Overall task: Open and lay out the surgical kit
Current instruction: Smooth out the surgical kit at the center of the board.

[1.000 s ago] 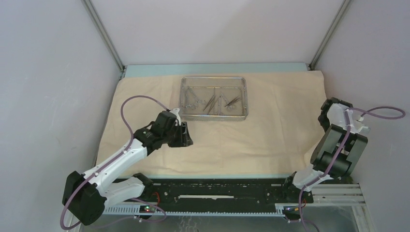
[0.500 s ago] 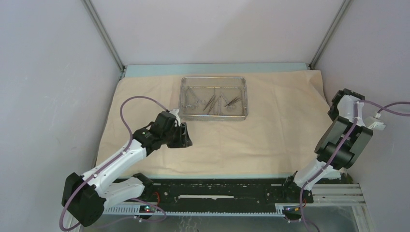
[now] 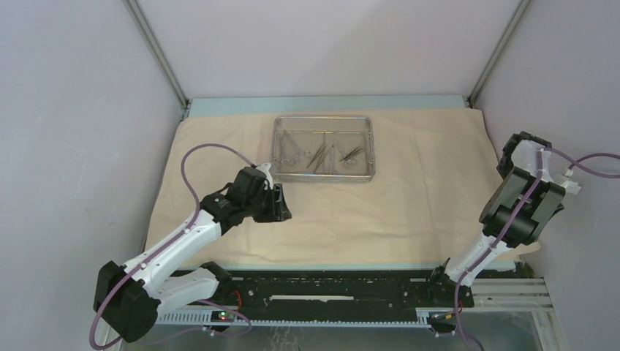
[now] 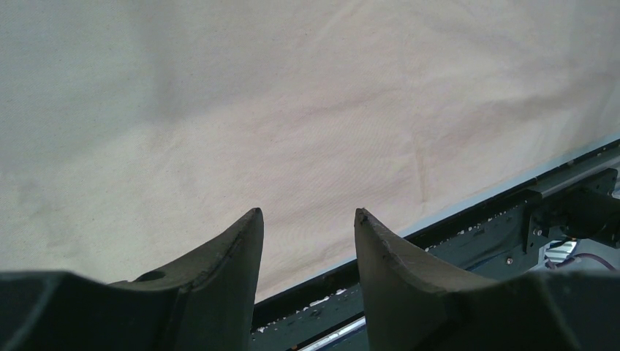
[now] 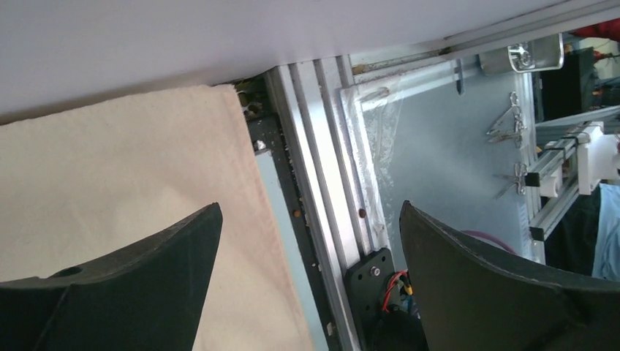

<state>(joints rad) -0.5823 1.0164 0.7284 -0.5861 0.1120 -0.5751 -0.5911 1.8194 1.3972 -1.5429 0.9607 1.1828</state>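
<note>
Well, the cloth wrap (image 3: 409,208) lies flat, mesh tray (image 3: 372,150) at its far middle. Right pincer (image 5: 308,208) gapes empty, left pincer (image 4: 307,216) part-open, empty; either snagging cloth could drag the tray and spill the instruments (image 3: 322,155).

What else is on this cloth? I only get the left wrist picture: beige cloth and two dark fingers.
Observer: From above, a steel tray sits on the cloth, toward its far edge.
Operator: Is anything in it?
Observer: Thin metal tools lie inside, too small to tell apart.
Operator: Where is the other arm?
Observer: The right gripper hangs over the cloth's right edge, wide open and holding nothing.
</note>
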